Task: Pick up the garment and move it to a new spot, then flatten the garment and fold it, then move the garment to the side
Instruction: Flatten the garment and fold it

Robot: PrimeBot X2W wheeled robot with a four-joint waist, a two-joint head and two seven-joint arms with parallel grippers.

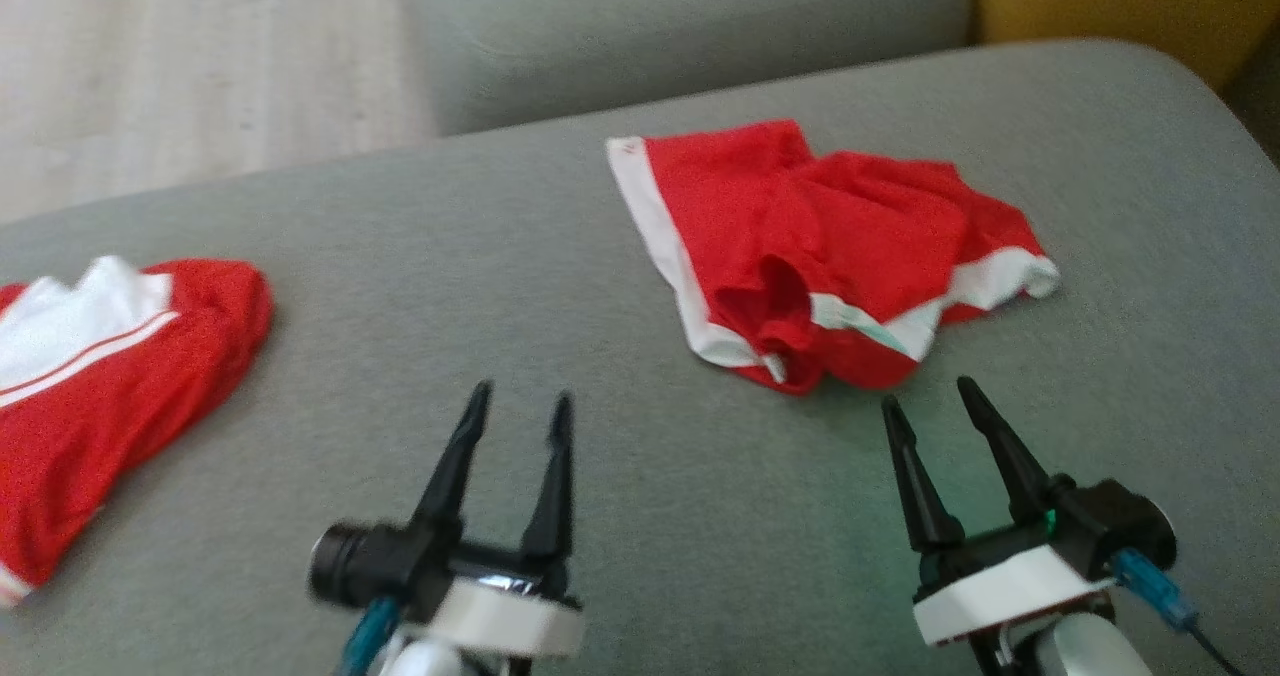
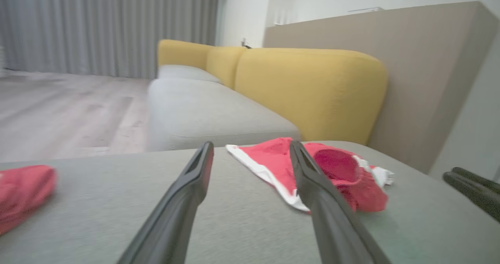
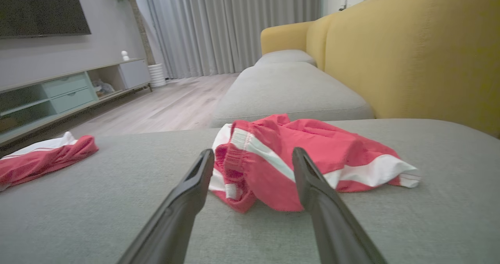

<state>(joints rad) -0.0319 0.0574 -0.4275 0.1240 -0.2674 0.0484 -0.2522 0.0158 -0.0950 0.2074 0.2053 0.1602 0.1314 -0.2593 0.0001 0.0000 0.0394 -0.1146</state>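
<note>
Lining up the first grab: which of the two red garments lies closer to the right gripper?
The crumpled red shorts just ahead of the right gripper; the other red garment lies far off to the left.

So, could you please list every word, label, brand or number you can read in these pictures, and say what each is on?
No text can be read.
Shorts: a tiny red speck at the white corner, too blurred to read.
Other garment: no lettering visible.
TV: dark screen, no logo legible.
</note>
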